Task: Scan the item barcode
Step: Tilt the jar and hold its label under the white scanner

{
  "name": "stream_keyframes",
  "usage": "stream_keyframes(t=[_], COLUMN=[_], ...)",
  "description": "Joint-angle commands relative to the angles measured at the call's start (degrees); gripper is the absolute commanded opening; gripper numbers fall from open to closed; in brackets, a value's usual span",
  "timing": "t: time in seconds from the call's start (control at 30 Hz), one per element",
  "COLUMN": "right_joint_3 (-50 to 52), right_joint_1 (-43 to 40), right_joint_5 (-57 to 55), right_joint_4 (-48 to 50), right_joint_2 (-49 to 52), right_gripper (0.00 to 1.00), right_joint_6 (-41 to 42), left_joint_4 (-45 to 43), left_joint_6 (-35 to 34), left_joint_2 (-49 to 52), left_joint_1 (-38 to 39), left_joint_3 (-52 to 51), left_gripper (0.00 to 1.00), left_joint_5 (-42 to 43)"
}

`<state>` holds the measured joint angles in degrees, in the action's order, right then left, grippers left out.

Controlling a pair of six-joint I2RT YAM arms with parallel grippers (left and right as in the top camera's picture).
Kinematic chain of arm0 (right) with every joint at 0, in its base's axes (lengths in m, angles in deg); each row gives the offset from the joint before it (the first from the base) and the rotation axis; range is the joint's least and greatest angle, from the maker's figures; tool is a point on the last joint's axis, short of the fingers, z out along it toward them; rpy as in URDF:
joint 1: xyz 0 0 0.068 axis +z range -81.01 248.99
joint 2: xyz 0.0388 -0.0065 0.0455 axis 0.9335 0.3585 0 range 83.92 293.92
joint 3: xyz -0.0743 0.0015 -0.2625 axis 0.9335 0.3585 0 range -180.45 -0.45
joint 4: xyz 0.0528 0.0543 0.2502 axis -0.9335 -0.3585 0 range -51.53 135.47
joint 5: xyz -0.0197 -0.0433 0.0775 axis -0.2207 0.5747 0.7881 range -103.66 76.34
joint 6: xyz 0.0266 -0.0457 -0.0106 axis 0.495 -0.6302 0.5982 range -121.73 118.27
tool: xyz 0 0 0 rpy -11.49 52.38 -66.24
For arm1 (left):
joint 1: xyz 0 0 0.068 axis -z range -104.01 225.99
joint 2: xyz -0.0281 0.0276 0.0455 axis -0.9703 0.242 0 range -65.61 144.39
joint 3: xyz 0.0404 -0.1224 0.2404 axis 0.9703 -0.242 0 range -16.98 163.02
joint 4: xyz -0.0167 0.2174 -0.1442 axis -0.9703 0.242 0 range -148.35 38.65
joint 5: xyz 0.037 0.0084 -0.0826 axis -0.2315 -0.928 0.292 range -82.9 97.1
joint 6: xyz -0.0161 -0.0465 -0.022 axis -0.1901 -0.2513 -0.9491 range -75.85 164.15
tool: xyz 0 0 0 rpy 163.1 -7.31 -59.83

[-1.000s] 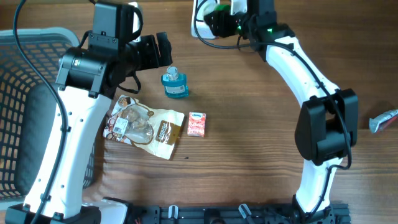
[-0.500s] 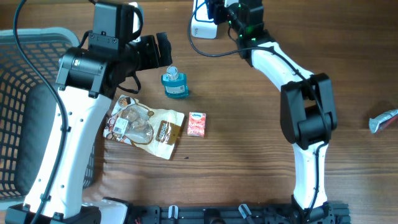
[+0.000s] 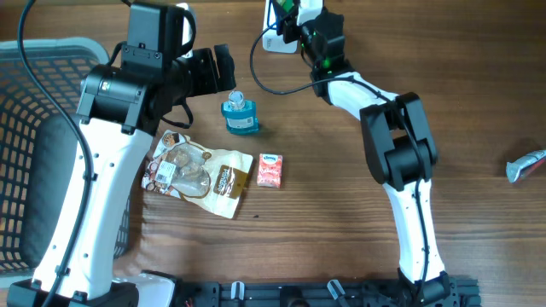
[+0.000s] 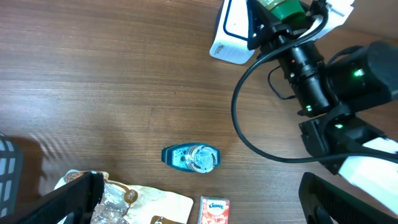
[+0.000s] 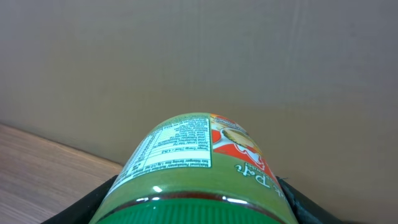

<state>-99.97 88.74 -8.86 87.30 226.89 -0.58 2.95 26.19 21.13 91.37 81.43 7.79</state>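
- nearest the arm bases: snack pouch [image 3: 200, 175] and small tissue pack [image 3: 270, 170] lie flat on the table [image 3: 341, 222], nothing touching them.
- a bit further: blue bottle [image 3: 240, 115] sits alone. the left gripper [image 3: 215, 70] hovers just beyond it, jaws spread wide, holding nothing.
- out to the sides: basket [image 3: 34, 128] at left, a tube [image 3: 527, 165] at the right edge, well apart from the rest.
- far edge: right gripper [image 3: 296, 15] is clamped on a green-lidded jar [image 5: 193, 165], held up just beside the white box [image 3: 275, 38] — probably the scanner.
- progress: the jar is picked up and brought to the scanner, so the scan looks under way.
- the right wrist view shows the nutrition label and part of the front label, no barcode visible — cannot tell whether it faces the scanner.
- left to do: get the code read, likely by turning the jar, then set it down.
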Motion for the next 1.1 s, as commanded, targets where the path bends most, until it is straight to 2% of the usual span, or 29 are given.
stream_keyframes(t=[0.0, 0.33, 0.6, 1.07], right_joint_3=[-1.0, -1.3, -2.7, -4.7], right_joint_1=[0.5, 1.9, 2.0, 3.7], right_joint_5=[-1.0, -1.4, -3.5, -6.6], right_joint_4=[1.7, 6.2, 6.0, 6.1], right_joint_2=[2.1, 5.0, 6.4, 6.0], right_gripper=[0.69, 0.70, 0.70, 0.72], right_joint_6=[-1.2, -1.1, -1.6, -8.7], left_joint_4=[-0.2, -0.2, -0.2, -0.1], left_joint_6=[-0.5, -0.5, -0.5, -0.5], left_joint_2=[0.4, 0.4, 0.4, 0.4], left_joint_1=[0.3, 0.3, 0.3, 0.3], left_joint_3=[0.2, 0.2, 0.2, 0.2], left_gripper=[1.00, 1.00, 1.00, 1.00], left_joint_5=[-0.6, -0.6, -0.6, -1.1])
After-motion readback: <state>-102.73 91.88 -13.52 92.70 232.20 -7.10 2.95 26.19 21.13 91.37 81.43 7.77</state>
